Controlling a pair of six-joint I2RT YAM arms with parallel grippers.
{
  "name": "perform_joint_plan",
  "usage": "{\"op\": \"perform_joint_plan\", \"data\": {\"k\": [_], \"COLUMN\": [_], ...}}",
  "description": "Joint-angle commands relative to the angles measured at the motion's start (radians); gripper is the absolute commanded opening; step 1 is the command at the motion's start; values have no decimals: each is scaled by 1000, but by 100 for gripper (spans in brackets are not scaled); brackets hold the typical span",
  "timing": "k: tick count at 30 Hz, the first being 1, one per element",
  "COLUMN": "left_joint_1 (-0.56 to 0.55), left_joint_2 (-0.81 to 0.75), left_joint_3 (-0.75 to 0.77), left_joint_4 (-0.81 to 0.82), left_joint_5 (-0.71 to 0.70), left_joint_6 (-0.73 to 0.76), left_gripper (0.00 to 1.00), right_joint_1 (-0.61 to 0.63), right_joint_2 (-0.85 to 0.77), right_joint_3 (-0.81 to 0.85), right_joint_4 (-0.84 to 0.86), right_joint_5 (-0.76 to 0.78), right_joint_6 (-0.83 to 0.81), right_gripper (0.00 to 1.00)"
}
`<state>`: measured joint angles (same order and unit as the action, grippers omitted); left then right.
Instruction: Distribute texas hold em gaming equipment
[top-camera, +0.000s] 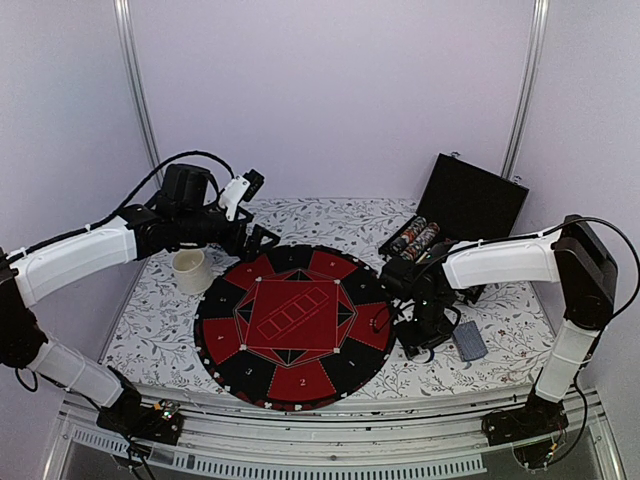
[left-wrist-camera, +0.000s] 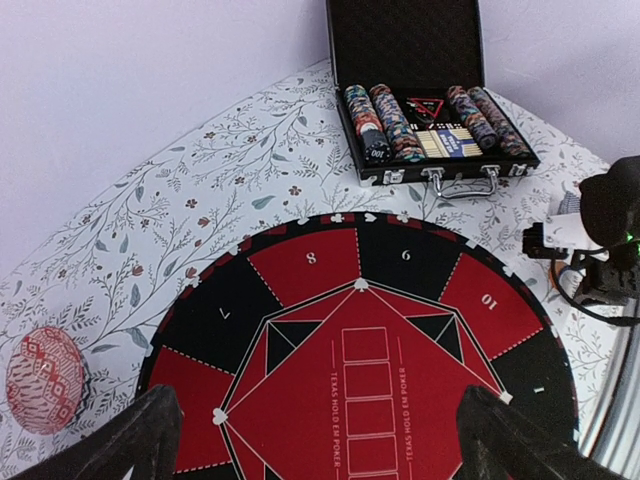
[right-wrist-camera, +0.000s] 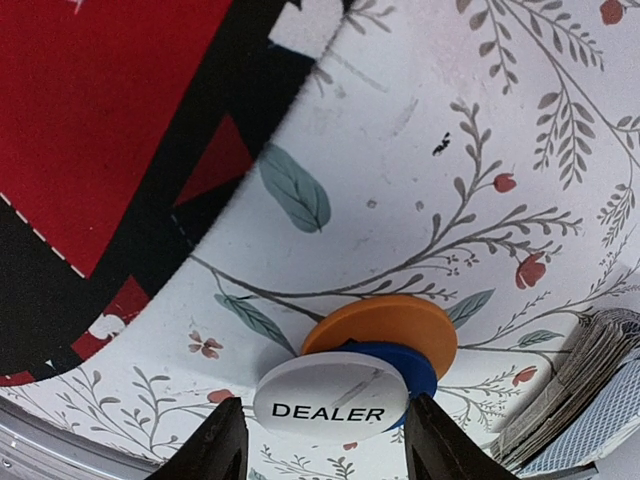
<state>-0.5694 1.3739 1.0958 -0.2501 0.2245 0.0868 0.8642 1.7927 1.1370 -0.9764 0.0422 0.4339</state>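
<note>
We judge the step is lifting the white plastic "DEALER" disc (right-wrist-camera: 330, 400), stacked on blue and orange discs (right-wrist-camera: 385, 320) just beside the round red-and-black felt mat (right-wrist-camera: 90, 120): our right pincer (right-wrist-camera: 325, 435) straddles it, whether clamped we cannot tell, so squeeze firmly and raise, while our left pincer (left-wrist-camera: 318, 420) gapes wide above that mat, over the floral-clothed bench (right-wrist-camera: 400, 150), white walls (top-camera: 330, 90) behind.

A white cup (top-camera: 190, 270) is set just left of the round mat (top-camera: 295, 322). An open black case (top-camera: 475, 195) is seen beyond the mat's right side, and a pink patterned bowl (left-wrist-camera: 45, 380) near its rim.
</note>
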Motion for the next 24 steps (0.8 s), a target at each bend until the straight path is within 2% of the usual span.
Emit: {"op": "perform_joint_plan", "data": {"k": [1,4,9,12,17,24], "left_joint_1": [-4,-2,-3,-3,-4,-3], "left_joint_2": [-20,-20,-20,-18,-19,-19], "left_joint_3": [-18,-19,-19,-19,-20,-20], "left_joint_4": [11,13,13,13,13,12], "left_joint_5": [10,13,19,21,22,24], "left_joint_6": [14,13,13,13,13,13], "left_gripper": [98,98,98,98,98,98], "right_joint_1": [9,9,9,9,9,9], "right_joint_2": [11,8,10,22,34,51], "right_joint_3": [29,38,25,10,2,-31], "right_joint_4": [-24,-39,-32,-13,10,19], "right_joint_5": [10,33,34,21,6,7], "right_joint_6": [9,11,18,14,10,12], "right_gripper": [56,58,69,68,59,58]}}
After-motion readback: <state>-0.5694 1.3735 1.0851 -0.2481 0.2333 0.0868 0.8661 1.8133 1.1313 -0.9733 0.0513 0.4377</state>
